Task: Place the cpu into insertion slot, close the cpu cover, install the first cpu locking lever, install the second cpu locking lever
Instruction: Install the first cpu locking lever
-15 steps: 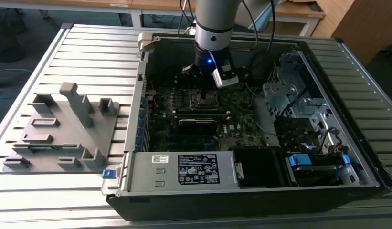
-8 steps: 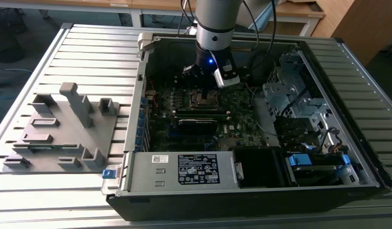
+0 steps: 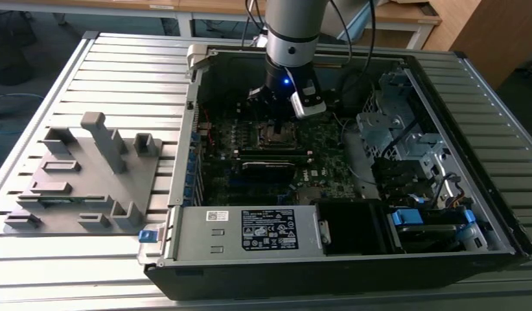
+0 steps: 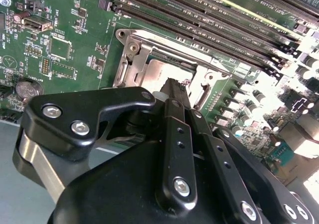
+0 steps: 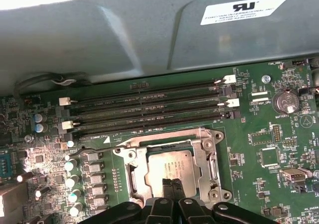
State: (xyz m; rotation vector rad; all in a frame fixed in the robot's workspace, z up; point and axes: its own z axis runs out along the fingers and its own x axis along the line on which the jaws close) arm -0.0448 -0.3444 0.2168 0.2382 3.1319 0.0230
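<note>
The black two-fingered gripper point(image 5: 172, 185) reaches down into the open black computer case point(image 3: 335, 285) on the slatted metal table point(image 3: 118, 71). Its jaws are together, and their narrow tips sit at the near edge of the cpu point(image 5: 172, 165), a small flat square chip with a dull silver-grey top.

The chip lies inside the insertion slot point(image 5: 133, 178), a square black socket on the green motherboard point(image 5: 259, 134), just beside the long black memory slots point(image 5: 149, 104). The cpu cover point(image 5: 159, 137), a thin silver metal frame with a cut-out centre, lies around the chip. I cannot tell whether it is fully down.

Placement looks finished, and the work seems to be at the cover or seating stage. That calls for gentle, straight pressure with the chip flat within the rim.
</note>
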